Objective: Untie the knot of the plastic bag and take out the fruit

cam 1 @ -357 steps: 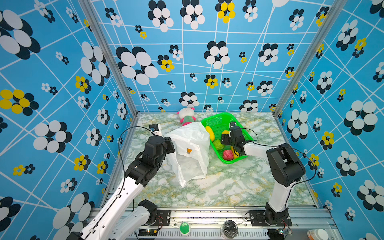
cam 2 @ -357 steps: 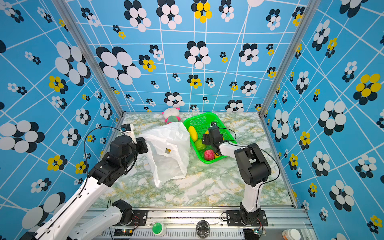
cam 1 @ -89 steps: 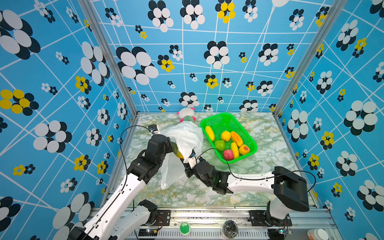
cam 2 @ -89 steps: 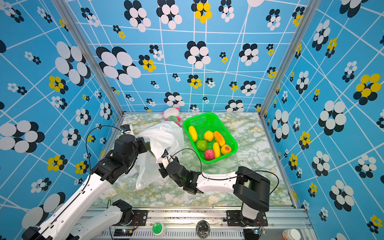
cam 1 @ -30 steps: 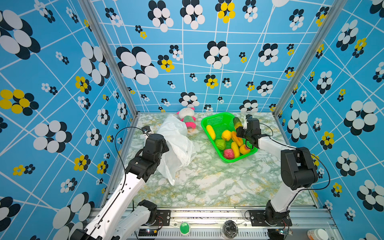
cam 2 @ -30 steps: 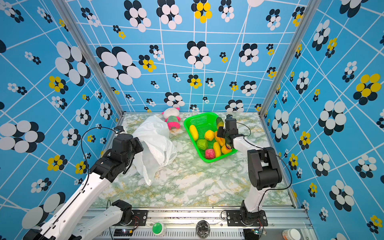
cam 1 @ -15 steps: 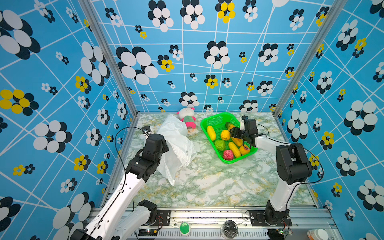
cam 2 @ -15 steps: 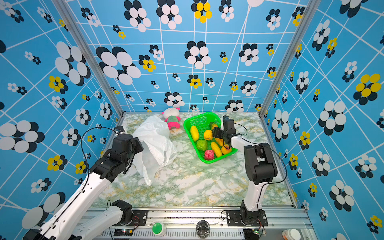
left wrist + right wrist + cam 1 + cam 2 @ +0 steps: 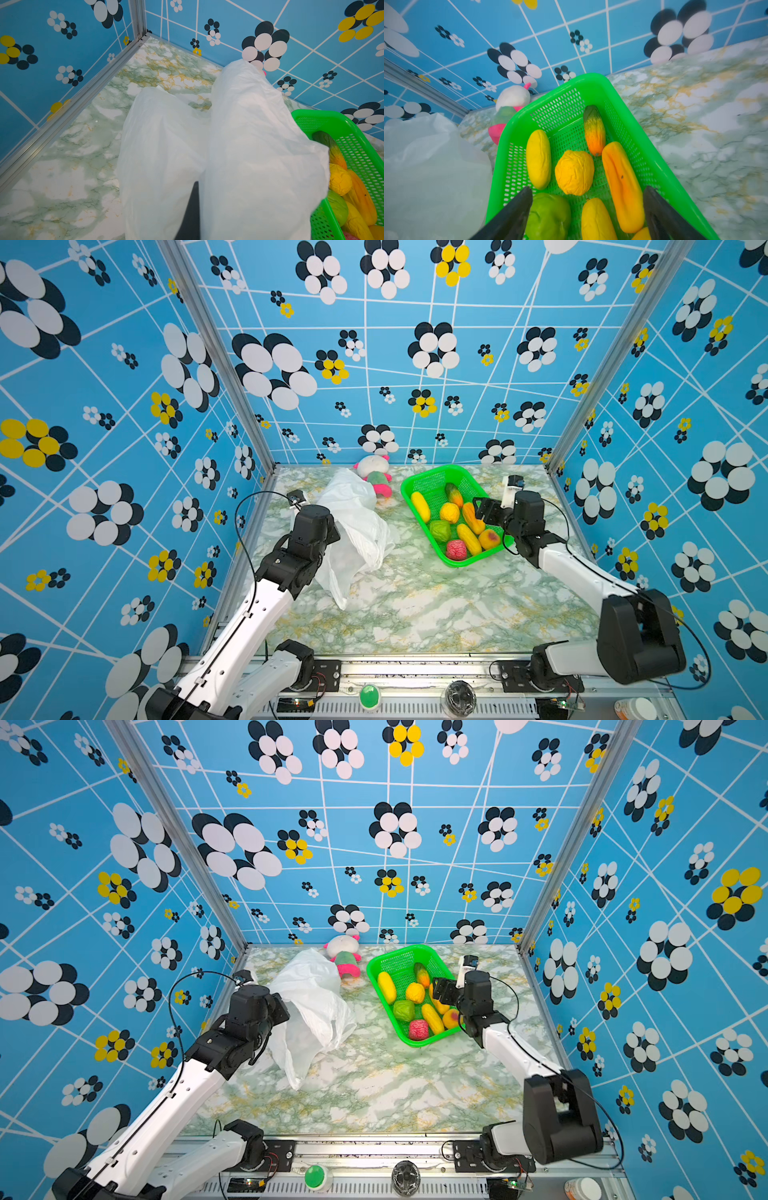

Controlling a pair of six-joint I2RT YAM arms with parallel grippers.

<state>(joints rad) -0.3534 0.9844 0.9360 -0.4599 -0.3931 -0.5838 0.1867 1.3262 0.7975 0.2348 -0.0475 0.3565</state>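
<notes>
Desk (image 9: 415, 614): marble top; carries everything you work on.
Plastic bag (image 9: 357, 531): on the left half, limp, one side hoisted so the rest hangs slack. No fruit shape shows through it.
Green basket (image 9: 591, 76): just right of the bag; your collecting place.
Right tool (image 9: 587, 189): jaws spread wide above the basket, gripping nothing.
Left tool (image 9: 192, 207): buried in bag film, clamped on it, probably to hold the bag up.
Fruit (image 9: 451, 512): eight pieces, all inside the basket.
Knot: none visible; judged undone.
</notes>
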